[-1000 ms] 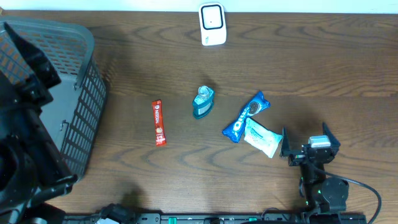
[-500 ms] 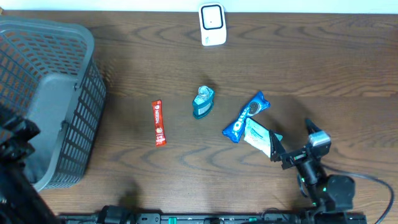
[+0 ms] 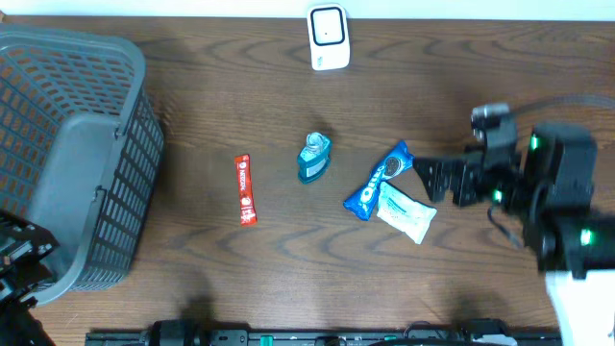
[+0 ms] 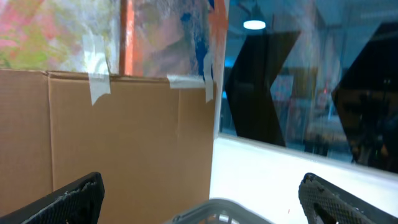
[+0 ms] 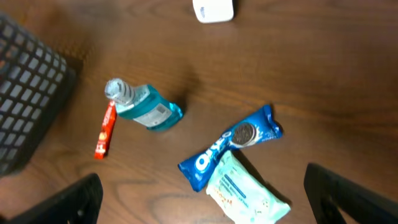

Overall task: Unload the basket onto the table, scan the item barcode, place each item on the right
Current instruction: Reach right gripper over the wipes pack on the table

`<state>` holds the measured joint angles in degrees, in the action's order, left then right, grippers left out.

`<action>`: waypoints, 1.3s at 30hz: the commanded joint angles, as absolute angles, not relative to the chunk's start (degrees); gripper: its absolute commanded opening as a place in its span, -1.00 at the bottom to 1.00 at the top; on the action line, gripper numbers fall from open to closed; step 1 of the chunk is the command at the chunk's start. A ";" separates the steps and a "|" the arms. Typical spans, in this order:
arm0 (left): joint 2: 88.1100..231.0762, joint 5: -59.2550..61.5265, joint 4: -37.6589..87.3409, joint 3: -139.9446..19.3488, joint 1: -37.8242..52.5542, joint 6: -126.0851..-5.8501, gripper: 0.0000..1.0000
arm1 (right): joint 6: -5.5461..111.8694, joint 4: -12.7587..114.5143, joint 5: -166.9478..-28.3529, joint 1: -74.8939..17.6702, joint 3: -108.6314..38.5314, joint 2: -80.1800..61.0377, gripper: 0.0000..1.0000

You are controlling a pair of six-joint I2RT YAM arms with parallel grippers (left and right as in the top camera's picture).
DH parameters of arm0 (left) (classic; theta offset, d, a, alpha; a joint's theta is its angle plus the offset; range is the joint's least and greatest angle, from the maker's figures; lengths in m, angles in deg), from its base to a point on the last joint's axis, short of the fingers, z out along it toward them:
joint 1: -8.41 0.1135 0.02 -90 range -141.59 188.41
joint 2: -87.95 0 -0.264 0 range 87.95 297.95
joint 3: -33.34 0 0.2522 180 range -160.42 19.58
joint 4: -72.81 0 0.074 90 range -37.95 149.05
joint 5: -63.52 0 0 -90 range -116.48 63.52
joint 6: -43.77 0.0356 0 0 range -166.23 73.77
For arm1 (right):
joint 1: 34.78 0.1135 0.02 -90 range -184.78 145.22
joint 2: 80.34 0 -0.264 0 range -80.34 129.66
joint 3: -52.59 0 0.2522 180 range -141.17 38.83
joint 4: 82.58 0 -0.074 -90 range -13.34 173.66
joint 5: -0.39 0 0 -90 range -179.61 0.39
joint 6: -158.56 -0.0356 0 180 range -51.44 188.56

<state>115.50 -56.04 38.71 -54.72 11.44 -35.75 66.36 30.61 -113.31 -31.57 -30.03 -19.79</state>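
Several items lie mid-table: a red stick pack (image 3: 246,189), a blue bottle (image 3: 313,159) standing upright, a blue Oreo pack (image 3: 380,180) and a pale wipes pack (image 3: 405,212) touching it. The white scanner (image 3: 329,37) stands at the far edge. My right gripper (image 3: 434,180) hovers open just right of the Oreo pack, holding nothing. Its wrist view looks down on the Oreo pack (image 5: 230,144), wipes pack (image 5: 247,194), bottle (image 5: 144,108) and stick pack (image 5: 105,130). My left gripper (image 4: 202,190) is open and empty, aimed over the basket rim (image 4: 211,211) at a wall.
A grey mesh basket (image 3: 77,154) fills the left side of the table. The left arm (image 3: 17,258) is held high at the front left corner beside it. A cardboard box (image 4: 106,137) and a dark window stand beyond the table.
The right arm rose from the front edge and swung up, beside the Oreo pack. The left arm pulled back from over the basket to the front left corner.
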 commanded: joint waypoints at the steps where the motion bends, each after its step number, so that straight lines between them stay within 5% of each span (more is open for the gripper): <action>1: 115.21 -53.97 39.69 -54.55 12.21 -37.37 1.00 | 69.05 25.58 -114.10 -31.68 -39.10 -12.01 0.99; 7: 115.08 -54.38 39.56 -54.96 12.27 -38.61 1.00 | 72.48 26.71 -121.29 -31.68 -41.31 -6.28 0.99; 9: 114.73 -54.38 39.36 -54.94 12.38 -38.59 1.00 | 69.71 27.55 -120.68 -31.68 -41.31 -4.64 0.55; 10: 114.60 -54.36 39.39 -54.90 12.38 -38.61 1.00 | 66.17 27.39 -119.78 -31.68 -41.31 -3.79 0.55; 12: 114.14 -54.32 39.39 -54.90 12.38 -38.68 1.00 | 57.05 26.02 -115.85 -31.53 -41.29 -1.34 0.98; 16: 113.73 -54.32 39.41 -54.90 12.38 -38.70 1.00 | 43.09 23.83 -108.04 -29.52 -41.29 5.02 0.42; 17: 113.62 -54.32 39.43 -54.90 12.38 -38.70 1.00 | 38.85 23.35 -106.80 -28.60 -41.29 7.07 0.41; 22: 113.20 -54.32 39.41 -54.90 12.38 -38.70 1.00 | 31.74 23.02 -106.40 -24.40 -41.29 14.55 0.85; 26: 112.81 -54.32 39.41 -54.90 12.38 -38.85 1.00 | 34.23 22.58 -106.58 -21.80 -41.29 18.90 0.72; 32: 112.74 -54.32 39.39 -54.90 12.38 -38.88 1.00 | 40.20 17.84 -104.44 -20.97 -41.29 19.09 0.99; 39: 112.74 -54.29 39.39 -54.90 12.38 -40.08 1.00 | 49.36 9.89 -98.69 -17.54 -41.27 16.32 0.98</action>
<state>113.29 -54.88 39.30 -54.72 12.08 -38.81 43.89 12.42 -104.15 -19.99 -40.55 19.07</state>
